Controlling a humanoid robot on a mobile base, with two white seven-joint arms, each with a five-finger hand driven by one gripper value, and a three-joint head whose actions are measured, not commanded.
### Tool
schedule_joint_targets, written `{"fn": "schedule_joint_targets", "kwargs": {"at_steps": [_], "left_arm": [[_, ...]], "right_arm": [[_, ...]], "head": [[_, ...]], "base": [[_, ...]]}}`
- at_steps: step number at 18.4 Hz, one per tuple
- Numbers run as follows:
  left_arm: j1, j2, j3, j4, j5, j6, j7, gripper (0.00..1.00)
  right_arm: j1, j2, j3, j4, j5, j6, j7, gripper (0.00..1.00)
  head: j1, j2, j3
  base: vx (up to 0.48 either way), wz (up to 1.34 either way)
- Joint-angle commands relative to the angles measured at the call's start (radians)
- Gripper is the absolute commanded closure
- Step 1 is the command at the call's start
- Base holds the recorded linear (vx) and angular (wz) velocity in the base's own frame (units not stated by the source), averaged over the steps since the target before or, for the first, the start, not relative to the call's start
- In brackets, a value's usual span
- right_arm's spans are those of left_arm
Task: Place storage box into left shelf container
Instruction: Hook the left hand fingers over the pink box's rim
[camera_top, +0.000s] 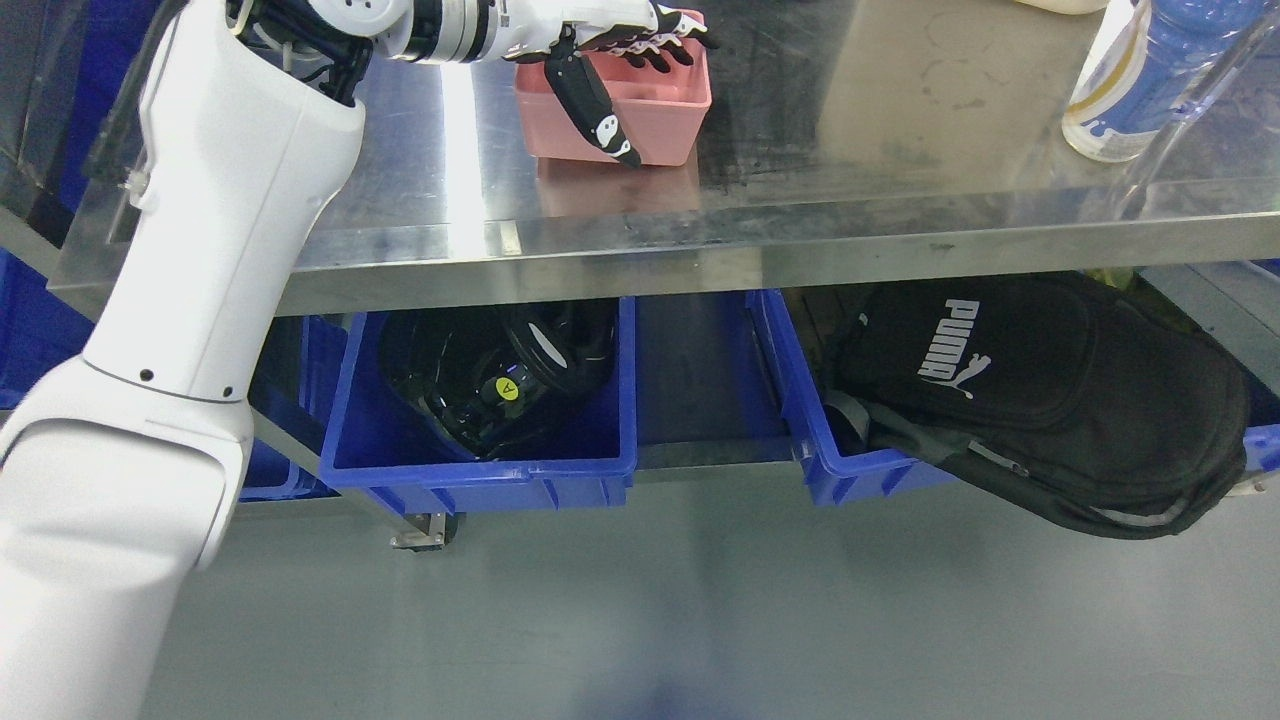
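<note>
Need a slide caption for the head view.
Left hand grasping the pink plastic storage box on the steel table, above blue bins.

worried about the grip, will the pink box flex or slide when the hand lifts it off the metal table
The pink storage box looks like rigid thin plastic, so probably light and stiff. It appears empty, and the steel table is shiny, so it may slide under the left hand.

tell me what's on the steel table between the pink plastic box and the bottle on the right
Nothing: in the head view, only bare scuffed steel table lies between the pink plastic box and the bottle.
</note>
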Motion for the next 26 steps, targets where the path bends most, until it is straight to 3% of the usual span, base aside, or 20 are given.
{"fn": "schedule_joint_targets", "kwargs": {"at_steps": [1, 7, 11, 23, 26], "left_arm": [[-0.034, -0.021, 0.090, 0.038, 0.000, 0.004, -0.004, 0.13], [-0.055, 0.008, 0.108, -0.050, 0.003, 0.011, -0.027, 0.13], [-0.041, 0.009, 0.101, -0.114, 0.003, 0.070, -0.059, 0.13], [0.058, 0.051, 0.055, -0.115, -0.003, 0.070, -0.085, 0.13], [0.072, 0.049, 0.055, -0.108, -0.006, 0.070, -0.087, 0.18]], "right_arm": [[-0.005, -0.017, 0.000, -0.017, -0.021, 0.000, 0.002, 0.00], [-0.005, -0.017, 0.000, -0.017, -0.021, 0.000, 0.002, 0.00], [-0.003, -0.017, -0.002, -0.017, -0.021, -0.002, 0.002, 0.00], [-0.003, -0.017, 0.000, -0.017, -0.021, 0.000, 0.002, 0.00], [-0.003, -0.017, 0.000, -0.017, -0.021, -0.002, 0.002, 0.00]], "head": [[0.0000, 0.000, 0.000], [0.0000, 0.000, 0.000], [0.0000, 0.000, 0.000], [0.0000, 0.000, 0.000], [0.0000, 0.000, 0.000]], "base": [[0.000, 0.00], [-0.003, -0.01], [0.006, 0.01], [0.001, 0.01], [0.000, 0.00]]}}
